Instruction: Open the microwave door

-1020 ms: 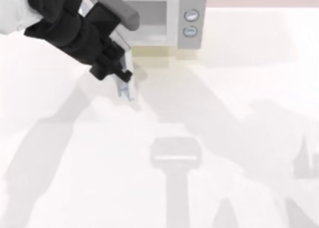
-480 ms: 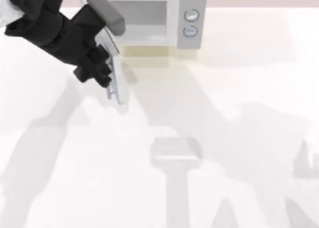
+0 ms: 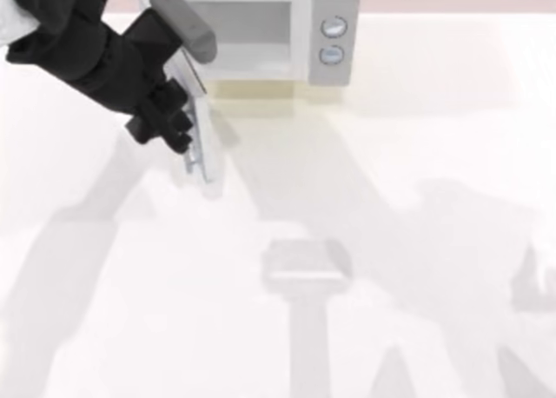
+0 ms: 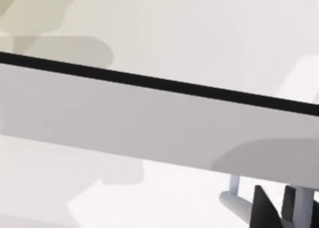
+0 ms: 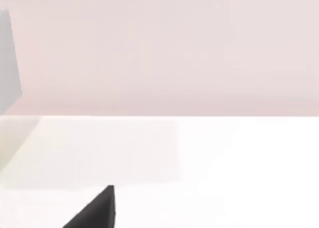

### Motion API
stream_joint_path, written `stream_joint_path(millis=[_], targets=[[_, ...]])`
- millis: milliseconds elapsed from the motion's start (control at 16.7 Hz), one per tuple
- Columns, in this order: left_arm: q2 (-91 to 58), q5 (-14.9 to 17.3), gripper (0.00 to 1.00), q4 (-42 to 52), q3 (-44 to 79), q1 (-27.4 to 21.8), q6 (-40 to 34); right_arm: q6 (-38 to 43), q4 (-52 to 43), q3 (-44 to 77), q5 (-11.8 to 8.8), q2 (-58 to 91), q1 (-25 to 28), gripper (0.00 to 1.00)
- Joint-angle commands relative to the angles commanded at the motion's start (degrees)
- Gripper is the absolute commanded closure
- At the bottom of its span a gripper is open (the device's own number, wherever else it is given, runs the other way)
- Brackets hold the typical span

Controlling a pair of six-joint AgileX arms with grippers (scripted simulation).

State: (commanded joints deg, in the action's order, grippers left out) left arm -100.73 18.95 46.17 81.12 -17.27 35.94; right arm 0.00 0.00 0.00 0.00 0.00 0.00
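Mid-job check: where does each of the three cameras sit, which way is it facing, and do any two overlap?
Top view: overhead, looking down at the microwave, its door swung open, left gripper at the door's edge.
Left wrist view: close against the door; gripper parts show.
Right wrist view: faces table and back wall; one dark fingertip.
Top and left wrist views share the door.

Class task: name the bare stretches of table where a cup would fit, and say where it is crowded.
Free: the table right of the microwave and the whole near stretch in front of it. Crowded: the far left corner, where the left gripper is at the swung-out door, with its arm above. The cavity stands open. The right gripper is out of the top view.
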Motion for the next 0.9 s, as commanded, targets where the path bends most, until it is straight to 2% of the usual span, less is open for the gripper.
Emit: stream_joint_path(millis=[900], targets=[[0.0, 0.0, 1.0, 0.0, 0.0, 0.0, 0.0, 0.0, 0.0, 0.0, 0.0, 0.0, 0.0, 0.0]])
